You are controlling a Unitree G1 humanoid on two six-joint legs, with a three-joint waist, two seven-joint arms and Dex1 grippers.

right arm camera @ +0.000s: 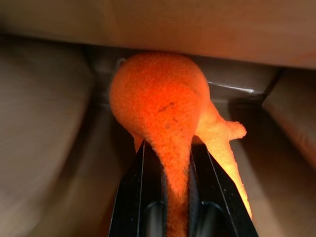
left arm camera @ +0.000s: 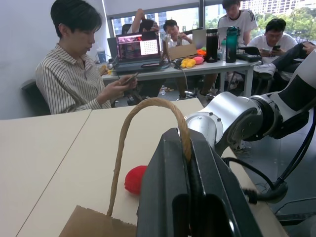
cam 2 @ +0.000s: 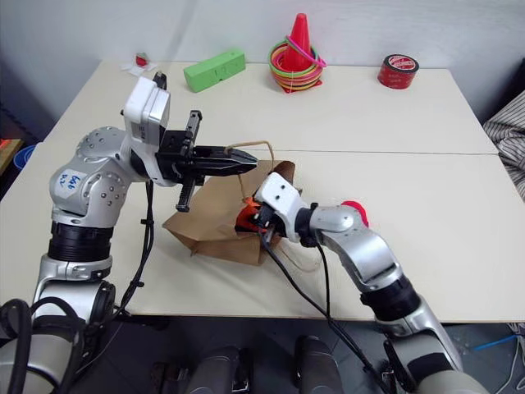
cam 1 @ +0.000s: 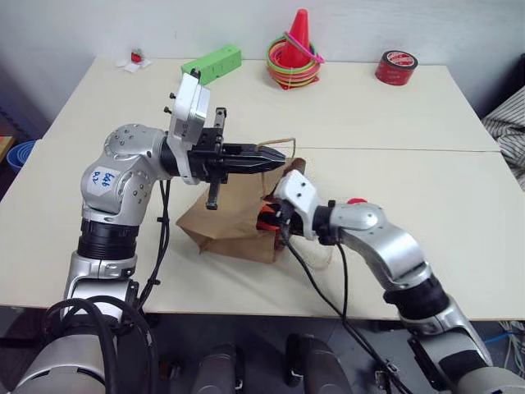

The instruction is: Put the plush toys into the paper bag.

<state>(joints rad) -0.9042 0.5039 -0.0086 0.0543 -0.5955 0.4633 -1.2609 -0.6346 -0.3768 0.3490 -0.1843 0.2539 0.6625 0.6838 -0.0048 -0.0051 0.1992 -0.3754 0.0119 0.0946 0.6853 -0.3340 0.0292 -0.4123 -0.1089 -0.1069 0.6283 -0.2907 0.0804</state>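
Observation:
The brown paper bag (cam 1: 225,222) lies near the middle of the table, mouth toward my right arm. My left gripper (cam 1: 279,156) is shut on the bag's tan loop handle (left arm camera: 148,106) and holds it up above the bag. My right gripper (right arm camera: 170,148) is shut on the lumpy orange plush toy (right arm camera: 158,103), and both sit inside the bag's mouth, with brown paper walls all around. A sliver of the orange toy (cam 2: 246,220) peeks out at the opening. The round red plush toy (cam 1: 356,200) rests on the table just behind my right forearm, outside the bag.
At the far edge of the table stand a green block (cam 1: 212,62), a red cone with coloured rings (cam 1: 295,53) and a red tape roll (cam 1: 396,67). A small red and white item (cam 1: 136,58) lies far left. People sit at desks beyond the table.

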